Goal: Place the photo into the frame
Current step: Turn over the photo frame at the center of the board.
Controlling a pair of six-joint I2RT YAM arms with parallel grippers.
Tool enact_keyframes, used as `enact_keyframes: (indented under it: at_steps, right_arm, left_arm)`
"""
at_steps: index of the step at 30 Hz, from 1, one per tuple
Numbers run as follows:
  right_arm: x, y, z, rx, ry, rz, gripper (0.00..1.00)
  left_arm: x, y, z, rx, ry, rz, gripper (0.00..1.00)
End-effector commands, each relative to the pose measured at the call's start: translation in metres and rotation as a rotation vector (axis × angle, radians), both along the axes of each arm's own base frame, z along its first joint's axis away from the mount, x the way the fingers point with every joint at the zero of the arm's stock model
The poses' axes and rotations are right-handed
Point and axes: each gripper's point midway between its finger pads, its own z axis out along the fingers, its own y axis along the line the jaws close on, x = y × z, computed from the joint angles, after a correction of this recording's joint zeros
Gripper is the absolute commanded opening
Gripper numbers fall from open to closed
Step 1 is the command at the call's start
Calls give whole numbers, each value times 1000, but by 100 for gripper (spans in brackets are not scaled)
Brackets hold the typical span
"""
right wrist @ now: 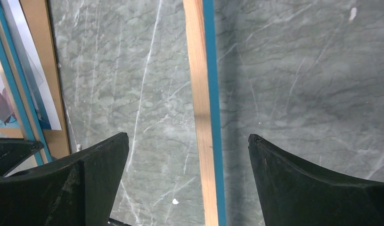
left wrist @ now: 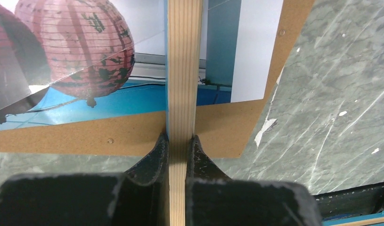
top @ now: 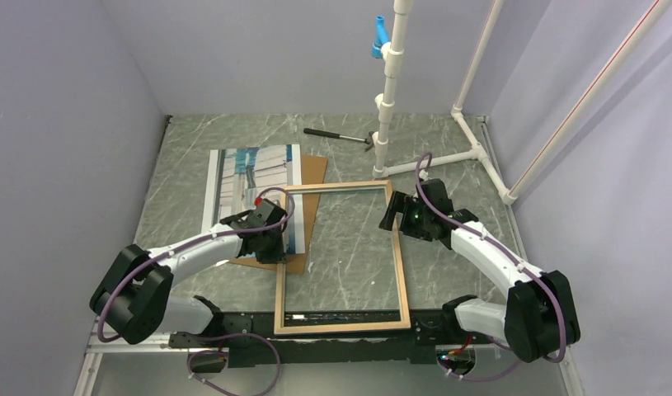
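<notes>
Left gripper (left wrist: 181,141) is clamped on the frame (top: 342,326), fingers pinching its left rail from both sides. Right gripper (right wrist: 187,137) is spread wide, straddling the frame's right rail with a clear gap on each side. The table (top: 192,140) is grey marble pattern. The frame sits mid-table, wood back up, blue edge showing along the rails. The brown backing board (top: 314,169) lies under the frame's left rail and sticks out to the left. The photo (top: 250,186) lies image up on that board, left of the frame, its right edge crossed by the left rail. A hammer (top: 340,134) lies beyond the frame's far rail.
</notes>
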Motion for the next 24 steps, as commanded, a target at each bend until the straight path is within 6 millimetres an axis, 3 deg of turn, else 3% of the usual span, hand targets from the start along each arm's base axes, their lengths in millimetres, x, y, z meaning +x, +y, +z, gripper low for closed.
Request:
enact_keyframes:
  at_steps: [1,9,17,24]
  right_arm:
    - [14,-4,18,-8,-51,-7,100]
    - [8,-16,24,-33,-55,-20,100]
    - [-3,-18,60,10,-113,-1,100]
    - [-14,-9,94,65,-167,65,100]
  left_arm:
    - [21,-18,29,-71,-70,19,0]
    - [34,-24,31,-61,-63,51,0]
    - [53,-22,47,12,-100,24,0]
    - [63,-32,45,-21,-104,32,0]
